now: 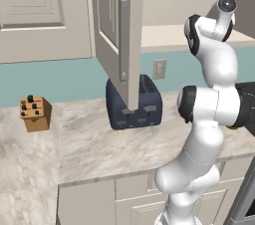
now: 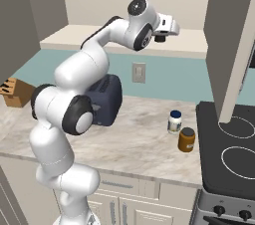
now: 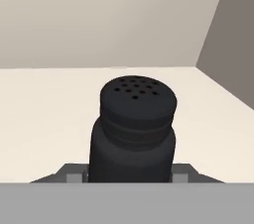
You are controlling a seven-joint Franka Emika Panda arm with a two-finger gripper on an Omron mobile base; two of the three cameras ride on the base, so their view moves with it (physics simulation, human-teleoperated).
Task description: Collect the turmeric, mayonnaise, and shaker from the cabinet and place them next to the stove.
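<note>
The black shaker (image 3: 133,129) stands upright on the cream shelf of the cabinet (image 2: 69,39), close in front of the hand. My gripper (image 3: 128,177) reaches into the cabinet (image 2: 175,26) and is open, with one fingertip low on each side of the shaker's base. A narrow gap shows at the left pad (image 3: 74,177). The mayonnaise (image 2: 174,122) and the turmeric (image 2: 187,140) stand side by side on the counter, just left of the stove (image 2: 234,149).
The cabinet door (image 1: 117,35) hangs open over the dark blue toaster (image 1: 133,103). A second open door (image 2: 231,45) hangs above the stove's left edge. A tan knife block (image 1: 35,113) sits at the far left. A wall outlet (image 2: 139,72) is on the teal backsplash.
</note>
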